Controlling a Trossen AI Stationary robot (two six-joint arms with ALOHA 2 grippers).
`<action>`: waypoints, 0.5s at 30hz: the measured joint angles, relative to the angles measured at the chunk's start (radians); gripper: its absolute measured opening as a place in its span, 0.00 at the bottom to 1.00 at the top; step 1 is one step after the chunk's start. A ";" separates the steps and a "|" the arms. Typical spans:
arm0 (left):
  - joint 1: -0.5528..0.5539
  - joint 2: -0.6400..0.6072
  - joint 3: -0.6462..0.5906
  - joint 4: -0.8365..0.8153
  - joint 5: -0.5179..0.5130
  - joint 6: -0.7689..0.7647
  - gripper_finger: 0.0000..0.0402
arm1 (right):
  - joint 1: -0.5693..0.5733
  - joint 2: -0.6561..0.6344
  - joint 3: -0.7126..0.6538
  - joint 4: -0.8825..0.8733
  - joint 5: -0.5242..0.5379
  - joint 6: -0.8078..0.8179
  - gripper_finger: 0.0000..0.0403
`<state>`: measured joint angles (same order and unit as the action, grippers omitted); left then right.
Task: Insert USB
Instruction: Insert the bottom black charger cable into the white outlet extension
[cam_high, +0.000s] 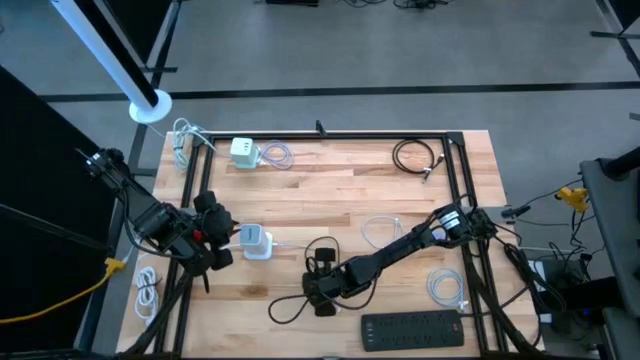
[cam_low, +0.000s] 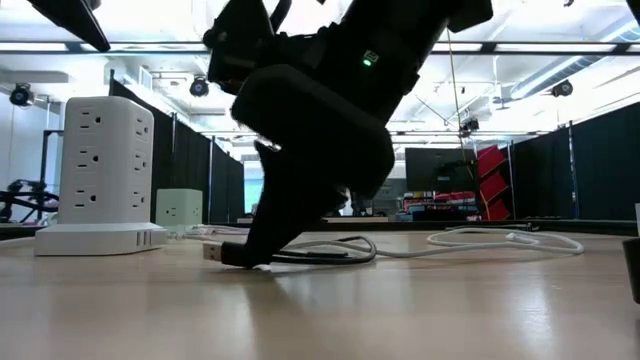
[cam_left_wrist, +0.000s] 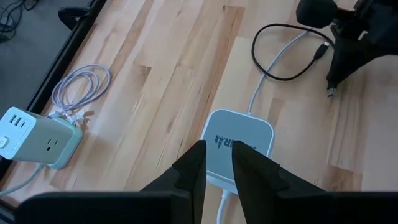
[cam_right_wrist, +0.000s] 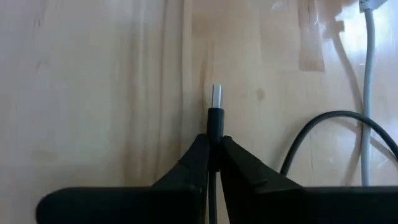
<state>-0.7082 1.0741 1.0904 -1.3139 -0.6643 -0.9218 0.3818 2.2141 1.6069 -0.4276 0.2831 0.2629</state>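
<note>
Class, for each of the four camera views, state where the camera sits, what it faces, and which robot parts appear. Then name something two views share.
High view: overhead, facing straight down on the table; both arms show.
Low view: at tabletop height, facing level across; the right arm fills it, beside the white power tower.
Left wrist view: behind the left end effector, above the tower.
Right wrist view: behind the right end effector, shut on the black USB plug.
Shared: left wrist and low views both show plug and tower.

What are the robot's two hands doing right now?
Left end effector: empty, above the power tower.
Right end effector: shut on the USB plug.
</note>
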 joint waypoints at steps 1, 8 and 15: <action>-0.002 0.000 0.000 -0.005 0.004 0.000 0.16 | -0.005 -0.009 -0.001 -0.001 -0.023 -0.001 0.03; -0.029 -0.002 0.000 -0.024 0.134 -0.033 0.16 | -0.090 -0.050 0.028 -0.046 -0.241 0.022 0.03; -0.057 0.000 -0.011 -0.028 0.246 -0.182 0.16 | -0.220 -0.051 0.085 -0.068 -0.327 -0.027 0.03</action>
<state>-0.7655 1.0737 1.0793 -1.3423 -0.4179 -1.1041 0.1613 2.1628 1.6917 -0.4954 -0.0440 0.2360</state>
